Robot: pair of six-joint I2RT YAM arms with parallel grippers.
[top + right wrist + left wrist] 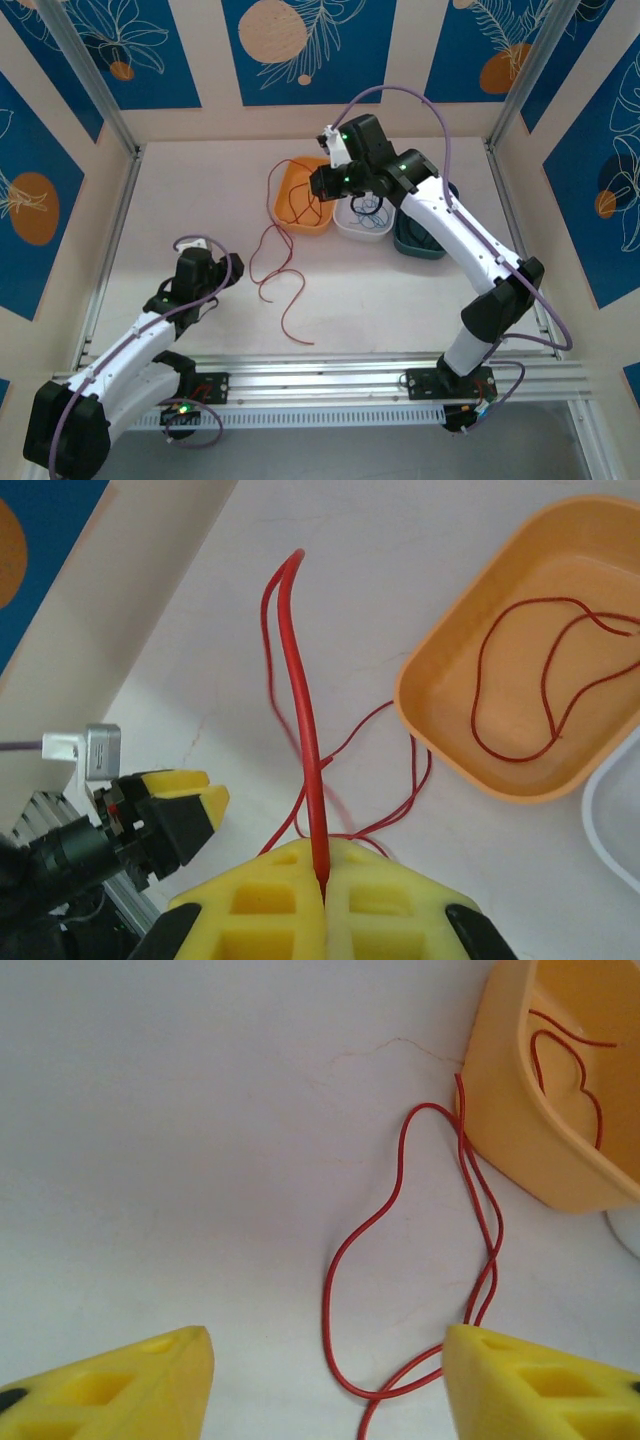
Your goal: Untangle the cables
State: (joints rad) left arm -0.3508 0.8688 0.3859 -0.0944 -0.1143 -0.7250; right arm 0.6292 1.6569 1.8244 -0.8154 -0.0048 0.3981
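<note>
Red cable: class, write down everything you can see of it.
The red cable is thin, smooth and flexible. One stretch lies curled inside the orange tray; the rest trails in loose loops on the white table. The right gripper is shut on a raised strand; the open left gripper straddles a loop.

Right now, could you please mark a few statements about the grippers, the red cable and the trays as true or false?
1. The right gripper is shut on the red cable. True.
2. The left gripper is clamped on the red cable. False: its fingers stand apart, with the cable lying on the table between them.
3. Part of the red cable lies inside the orange tray. True.
4. Seen from above, the orange tray stands to the right of the white tray. False: it stands to its left.
</note>
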